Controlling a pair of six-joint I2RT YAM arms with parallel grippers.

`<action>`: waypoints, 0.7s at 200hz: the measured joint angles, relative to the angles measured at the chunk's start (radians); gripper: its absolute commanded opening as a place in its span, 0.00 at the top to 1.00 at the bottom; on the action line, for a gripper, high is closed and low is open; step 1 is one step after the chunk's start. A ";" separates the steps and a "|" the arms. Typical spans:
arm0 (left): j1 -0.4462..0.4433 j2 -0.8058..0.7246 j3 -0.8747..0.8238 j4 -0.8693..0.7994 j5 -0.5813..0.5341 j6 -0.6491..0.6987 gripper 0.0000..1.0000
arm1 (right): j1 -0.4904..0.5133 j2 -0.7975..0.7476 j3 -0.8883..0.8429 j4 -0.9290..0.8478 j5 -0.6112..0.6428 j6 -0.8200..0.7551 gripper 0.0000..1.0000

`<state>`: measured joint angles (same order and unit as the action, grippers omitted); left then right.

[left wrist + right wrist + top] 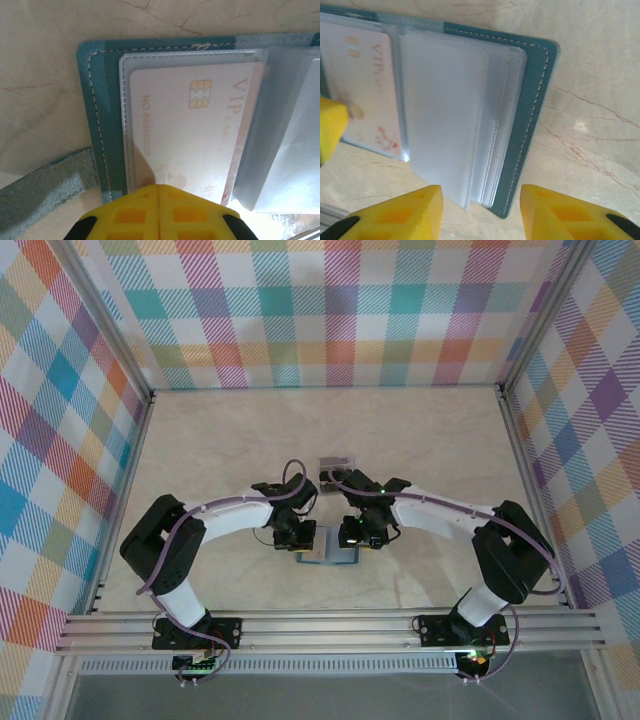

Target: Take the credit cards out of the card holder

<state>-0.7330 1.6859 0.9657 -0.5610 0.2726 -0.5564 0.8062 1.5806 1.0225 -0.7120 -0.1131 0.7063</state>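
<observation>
The teal card holder lies open on the table between both arms. In its left clear sleeve sits a pale pinkish credit card with a gold chip and "VIP" lettering. My left gripper is shut, and its yellow tip presses on that card's near edge. My right gripper stands open around the near edge of the holder's right half, where several empty clear sleeves are stacked. The VIP card and the left fingertip also appear in the right wrist view.
The holder's grey-blue strap tab trails out to the left over the marble tabletop. A small dark rectangle with pale edges lies just beyond the grippers. Checkered walls enclose the table on three sides.
</observation>
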 measured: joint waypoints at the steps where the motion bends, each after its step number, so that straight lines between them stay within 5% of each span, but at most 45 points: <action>1: 0.000 0.000 -0.001 0.002 0.000 0.000 0.92 | 0.000 -0.001 0.001 -0.001 0.000 0.000 0.54; 85: -0.035 -0.032 -0.068 0.109 0.033 -0.062 0.93 | 0.000 -0.053 0.070 0.045 -0.080 0.035 0.74; 140: -0.043 -0.047 -0.063 0.079 -0.001 -0.075 0.93 | 0.000 0.075 0.069 0.221 -0.188 0.095 0.79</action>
<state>-0.7765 1.6390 0.9031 -0.4816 0.2714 -0.6315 0.8062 1.6558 1.0920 -0.4908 -0.3012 0.8013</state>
